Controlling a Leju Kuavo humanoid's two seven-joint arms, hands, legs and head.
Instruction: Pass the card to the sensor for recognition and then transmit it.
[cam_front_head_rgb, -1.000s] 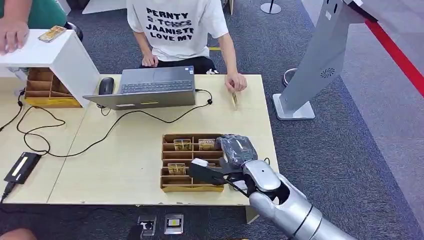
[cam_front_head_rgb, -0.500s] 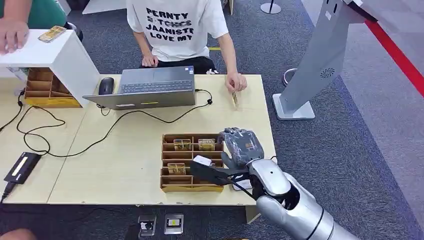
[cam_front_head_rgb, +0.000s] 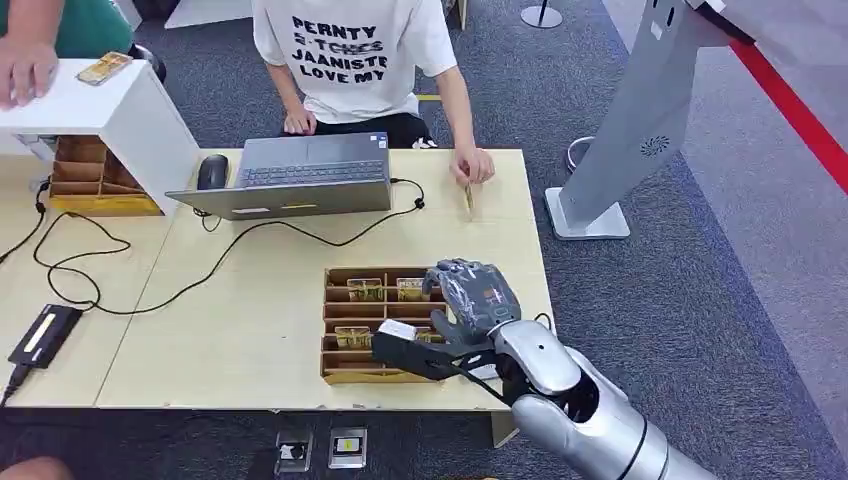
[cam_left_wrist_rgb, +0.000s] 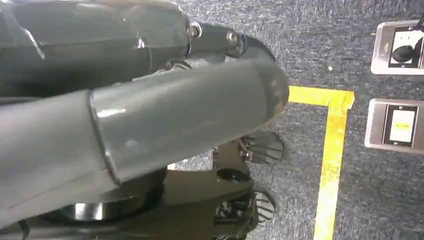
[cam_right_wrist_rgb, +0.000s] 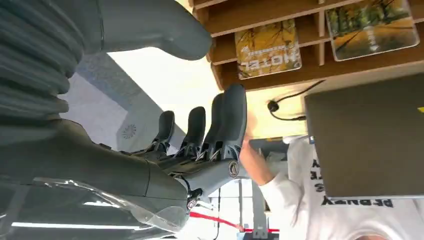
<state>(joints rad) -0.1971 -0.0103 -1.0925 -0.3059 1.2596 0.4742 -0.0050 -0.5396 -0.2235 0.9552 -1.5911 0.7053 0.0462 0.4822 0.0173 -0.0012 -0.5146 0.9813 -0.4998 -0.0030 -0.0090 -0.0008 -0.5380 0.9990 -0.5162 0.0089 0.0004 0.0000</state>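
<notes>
A brown slotted card tray (cam_front_head_rgb: 336, 372) lies near the table's front edge, with yellow-green cards (cam_front_head_rgb: 365, 289) standing in its slots. My right hand (cam_front_head_rgb: 468, 298) hovers over the tray's right end, fingers bent and apart from the thumb, holding nothing. The right wrist view shows those fingers (cam_right_wrist_rgb: 227, 125) bent forward from the palm, with two cards (cam_right_wrist_rgb: 268, 49) in the tray slots beyond the thumb. A person at the far side pinches another card (cam_front_head_rgb: 468, 198) on edge on the table. My left hand (cam_left_wrist_rgb: 190, 115) hangs over the floor as blurred grey shapes, and its fingers are not clear.
An open laptop (cam_front_head_rgb: 300, 175) with mouse (cam_front_head_rgb: 212, 171) and trailing cable lies behind the tray. A black power adapter with a white label (cam_front_head_rgb: 42, 334) lies at the table's left front. A white shelf box (cam_front_head_rgb: 120, 110) stands back left, and a grey kiosk (cam_front_head_rgb: 640, 120) stands on the floor to the right.
My right hand has shifted slightly left over the tray's right end, still holding nothing. The person's hand with the card has stayed put.
</notes>
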